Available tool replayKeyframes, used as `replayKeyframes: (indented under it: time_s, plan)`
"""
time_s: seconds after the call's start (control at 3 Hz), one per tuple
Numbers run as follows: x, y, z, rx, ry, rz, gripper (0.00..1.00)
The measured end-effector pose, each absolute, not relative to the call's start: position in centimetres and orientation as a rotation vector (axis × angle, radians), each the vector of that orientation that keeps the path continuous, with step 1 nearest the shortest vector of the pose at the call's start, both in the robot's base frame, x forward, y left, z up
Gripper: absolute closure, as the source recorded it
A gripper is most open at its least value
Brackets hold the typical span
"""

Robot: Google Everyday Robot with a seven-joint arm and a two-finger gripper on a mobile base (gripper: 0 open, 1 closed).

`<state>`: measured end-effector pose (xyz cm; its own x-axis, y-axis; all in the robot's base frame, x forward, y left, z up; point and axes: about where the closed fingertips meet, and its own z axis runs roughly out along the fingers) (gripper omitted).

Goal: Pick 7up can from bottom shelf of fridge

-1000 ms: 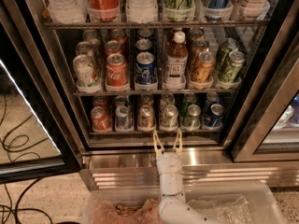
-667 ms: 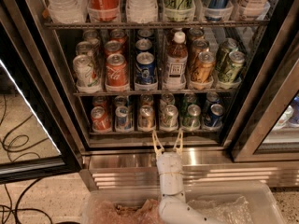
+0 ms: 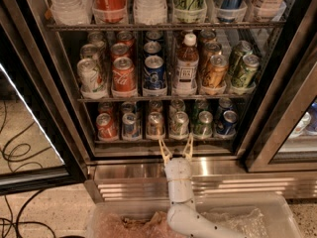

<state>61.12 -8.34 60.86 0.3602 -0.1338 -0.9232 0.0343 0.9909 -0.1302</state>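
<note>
Well, the 7up can (image 3: 179, 124) stands upright at the front edge of the bottom shelf (image 3: 119, 142), in its own clear lane between a copper-coloured can (image 3: 155, 124) and a darker green can (image 3: 203, 124), roughly midway along the rail. Nothing is touching it. The gripper (image 3: 175, 139) hangs just in front of that rail, outside the fridge (image 3: 124, 172) and above its ribbed steel base, with its two pale fingers spread wide in a V and holding nothing. It looks lined up with the can, perhaps a shade toward the copper one. So, as I judge it, only the approach is done. Reaching in over the front edge, closing on the can and drawing it out are all left to do.
</note>
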Motion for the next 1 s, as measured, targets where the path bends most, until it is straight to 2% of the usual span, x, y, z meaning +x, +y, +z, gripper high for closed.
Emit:
replayKeyframes:
  time_s: [0.67, 1.0]
  plan:
    - [62.5, -7.7, 60.4, -0.089, 1.196, -0.089, 0.33]
    - [63.1, -8.2, 60.9, -0.037, 1.183, -0.079, 0.30]
